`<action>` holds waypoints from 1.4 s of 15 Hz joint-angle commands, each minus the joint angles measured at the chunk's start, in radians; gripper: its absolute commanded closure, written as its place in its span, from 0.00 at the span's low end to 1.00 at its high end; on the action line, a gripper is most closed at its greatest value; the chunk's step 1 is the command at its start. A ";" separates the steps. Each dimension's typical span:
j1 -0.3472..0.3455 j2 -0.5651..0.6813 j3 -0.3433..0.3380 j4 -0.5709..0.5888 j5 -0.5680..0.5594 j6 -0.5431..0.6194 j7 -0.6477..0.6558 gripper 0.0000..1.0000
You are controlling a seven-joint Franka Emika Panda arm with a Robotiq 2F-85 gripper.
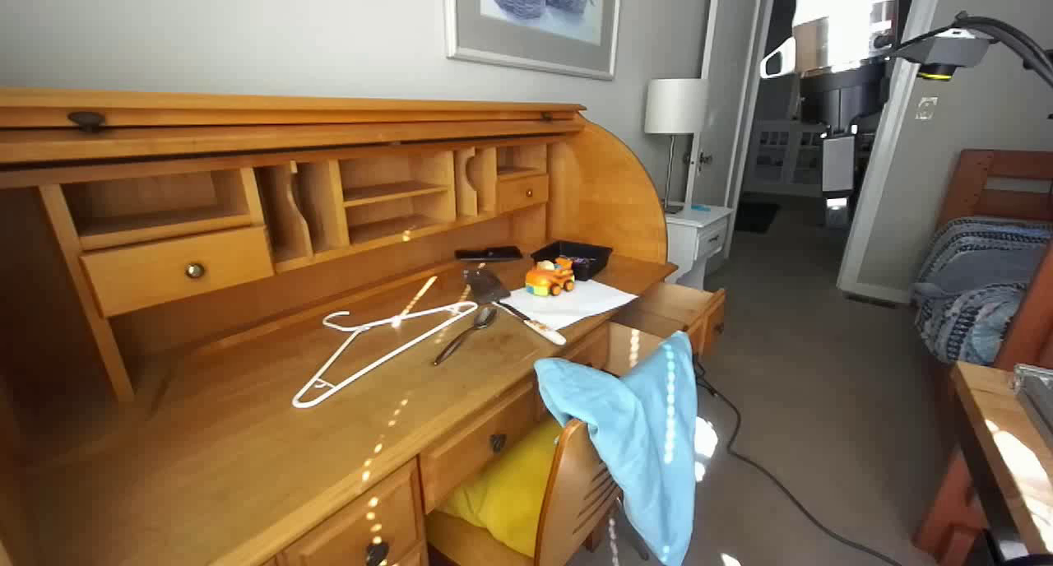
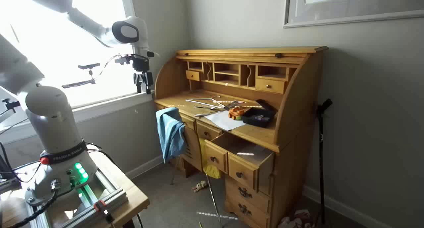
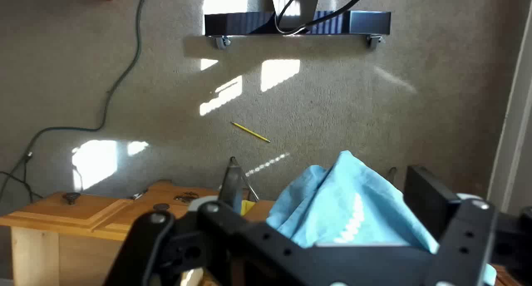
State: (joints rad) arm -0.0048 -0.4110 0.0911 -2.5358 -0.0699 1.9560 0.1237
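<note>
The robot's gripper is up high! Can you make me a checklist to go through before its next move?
Gripper open: ok, its fingers stand wide apart.
Nothing held: ok, the exterior view shows it empty.
Blue cloth not touching the gripper: ok, it hangs over the chair back, well apart.
Blue cloth loose on the chair: cannot tell, its folds hide that.
Desk drawer pushed in: not ok, it sticks out.
Pencil picked up: not ok, it lies on the floor.
</note>
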 commanded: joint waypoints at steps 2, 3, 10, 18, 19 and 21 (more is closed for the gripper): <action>0.010 0.001 -0.009 0.001 -0.003 -0.002 0.003 0.00; 0.010 0.001 -0.009 0.001 -0.003 -0.002 0.003 0.00; -0.014 0.065 0.016 0.033 -0.009 0.019 0.159 0.00; -0.052 0.405 0.029 0.181 -0.099 0.290 0.610 0.00; -0.048 0.445 0.015 0.215 -0.125 0.293 0.646 0.00; -0.033 0.526 -0.021 0.294 -0.156 0.288 0.695 0.00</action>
State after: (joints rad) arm -0.0479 -0.0237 0.1065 -2.3764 -0.1636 2.2505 0.7311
